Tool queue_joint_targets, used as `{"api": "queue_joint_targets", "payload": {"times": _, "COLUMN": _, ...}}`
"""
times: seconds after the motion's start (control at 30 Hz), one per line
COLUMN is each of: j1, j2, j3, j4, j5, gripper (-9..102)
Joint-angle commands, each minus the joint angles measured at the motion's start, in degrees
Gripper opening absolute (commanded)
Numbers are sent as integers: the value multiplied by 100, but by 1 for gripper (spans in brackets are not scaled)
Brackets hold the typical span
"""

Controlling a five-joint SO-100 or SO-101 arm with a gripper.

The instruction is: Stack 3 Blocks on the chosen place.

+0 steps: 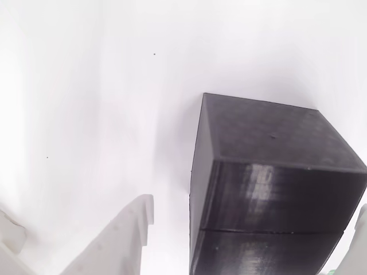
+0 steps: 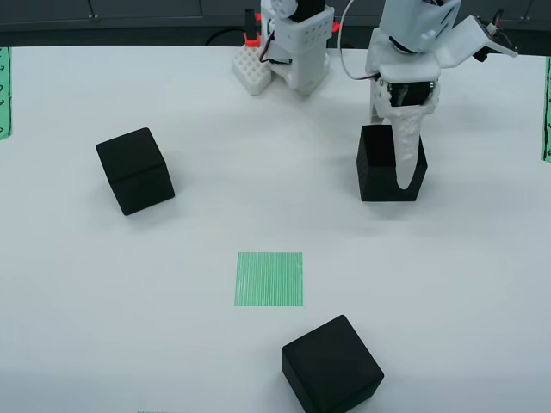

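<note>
In the view from above, three black blocks lie apart on the white table: one at left, one at the front, one at the back right. The green striped chosen place lies bare between them. My gripper hangs over the back-right block, with a white finger reaching down in front of it. In the view that rides on the gripper, this block sits between the fingers of my gripper. The jaws are open, with a gap between the left finger and the block.
The arm's white base and a small white board stand at the table's back. Green striped strips mark the left edge and the right edge. White tabletop separates the blocks.
</note>
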Motion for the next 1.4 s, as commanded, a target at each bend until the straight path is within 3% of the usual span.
{"api": "queue_joint_targets", "payload": {"times": 0.0, "j1": 0, "j2": -44, "j3": -255, "j4": -88, "j5": 53, "gripper": 35}}
{"api": "queue_joint_targets", "payload": {"times": 0.27, "j1": 149, "j2": -53, "j3": -325, "j4": -97, "j5": 53, "gripper": 23}}
{"api": "queue_joint_targets", "payload": {"times": 0.53, "j1": 914, "j2": -220, "j3": -642, "j4": -88, "j5": -44, "gripper": 23}}
{"api": "queue_joint_targets", "payload": {"times": 0.8, "j1": 2320, "j2": -800, "j3": -1846, "j4": 114, "j5": -114, "gripper": 23}}
{"api": "queue_joint_targets", "payload": {"times": 1.07, "j1": 3059, "j2": -1705, "j3": -2733, "j4": 185, "j5": -264, "gripper": 23}}
{"api": "queue_joint_targets", "payload": {"times": 1.37, "j1": 3814, "j2": -2725, "j3": -4219, "j4": 879, "j5": -668, "gripper": 23}}
